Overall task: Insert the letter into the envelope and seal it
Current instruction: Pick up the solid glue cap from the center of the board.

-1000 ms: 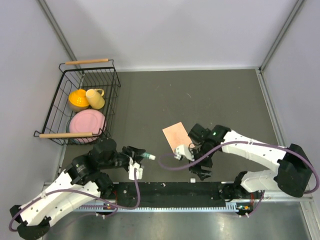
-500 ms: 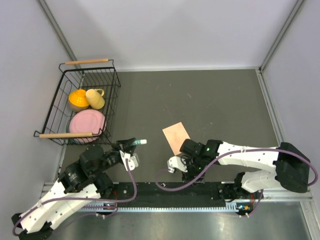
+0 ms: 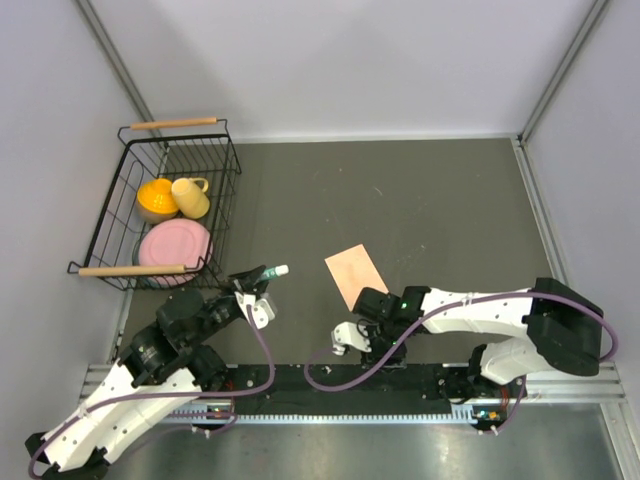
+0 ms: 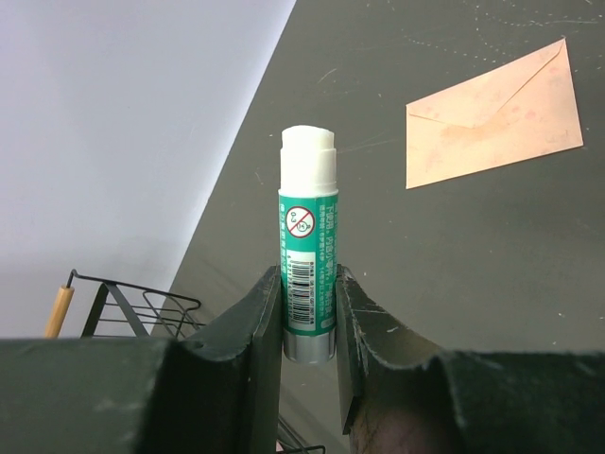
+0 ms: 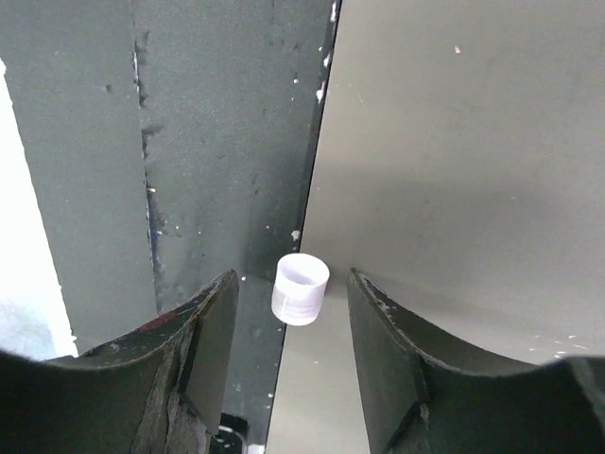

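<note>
Changes over last half second: your left gripper (image 3: 252,286) moved farther out, now just off basket's (image 3: 228,160) near-right corner. Your right gripper (image 3: 346,337) pulled back toward near table edge, well right of basket. Envelope (image 3: 352,272) unmoved.

Left claw clamped on glue stick (image 4: 308,255), uncapped tip pointing away from arm. Right claw spread wide, small white cap (image 5: 301,288) between fingers, gap either side.

Envelope flat on table, right of basket, well apart, level with basket's near end. Flap side up, long axis far-to-near, near end skewed away from basket.
</note>
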`<move>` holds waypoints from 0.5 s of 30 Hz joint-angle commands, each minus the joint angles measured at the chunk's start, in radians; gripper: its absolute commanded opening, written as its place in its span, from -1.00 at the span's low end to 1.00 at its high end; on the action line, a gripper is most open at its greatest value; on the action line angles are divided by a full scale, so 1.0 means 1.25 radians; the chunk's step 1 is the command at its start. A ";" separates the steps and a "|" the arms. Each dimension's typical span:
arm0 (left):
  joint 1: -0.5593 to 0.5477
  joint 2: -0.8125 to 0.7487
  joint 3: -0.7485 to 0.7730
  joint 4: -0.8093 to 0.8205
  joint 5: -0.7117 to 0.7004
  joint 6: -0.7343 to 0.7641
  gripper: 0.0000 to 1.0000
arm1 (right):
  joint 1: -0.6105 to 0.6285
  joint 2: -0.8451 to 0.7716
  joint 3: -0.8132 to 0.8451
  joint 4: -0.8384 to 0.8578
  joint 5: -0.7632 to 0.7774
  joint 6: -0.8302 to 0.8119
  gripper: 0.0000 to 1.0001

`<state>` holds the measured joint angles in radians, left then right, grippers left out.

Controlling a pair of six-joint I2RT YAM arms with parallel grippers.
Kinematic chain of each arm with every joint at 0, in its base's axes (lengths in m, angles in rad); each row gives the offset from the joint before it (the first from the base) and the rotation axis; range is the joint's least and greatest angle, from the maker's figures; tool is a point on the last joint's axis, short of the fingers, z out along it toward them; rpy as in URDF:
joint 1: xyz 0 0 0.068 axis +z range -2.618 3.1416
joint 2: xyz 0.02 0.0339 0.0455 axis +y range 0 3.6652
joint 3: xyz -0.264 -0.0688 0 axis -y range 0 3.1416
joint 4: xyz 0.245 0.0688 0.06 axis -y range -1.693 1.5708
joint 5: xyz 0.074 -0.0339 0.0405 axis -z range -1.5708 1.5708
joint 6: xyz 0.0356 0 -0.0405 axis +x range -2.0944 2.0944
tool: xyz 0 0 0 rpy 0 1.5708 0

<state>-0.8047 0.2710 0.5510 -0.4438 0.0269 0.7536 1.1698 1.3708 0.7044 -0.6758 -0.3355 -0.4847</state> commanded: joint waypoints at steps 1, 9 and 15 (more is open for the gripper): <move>0.007 -0.001 0.002 0.053 -0.008 -0.022 -1.00 | 0.012 0.015 -0.014 0.040 0.016 -0.003 -0.06; 0.009 -0.005 0.002 0.048 -0.003 -0.037 -1.00 | 0.012 0.042 -0.030 0.064 0.109 -0.015 -0.17; 0.009 -0.003 0.000 0.052 -0.002 -0.038 -1.00 | 0.012 0.005 -0.035 0.063 0.143 -0.039 -0.54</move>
<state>-0.7990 0.2710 0.5510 -0.4400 0.0277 0.7300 1.1717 1.3880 0.6979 -0.6147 -0.2466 -0.4973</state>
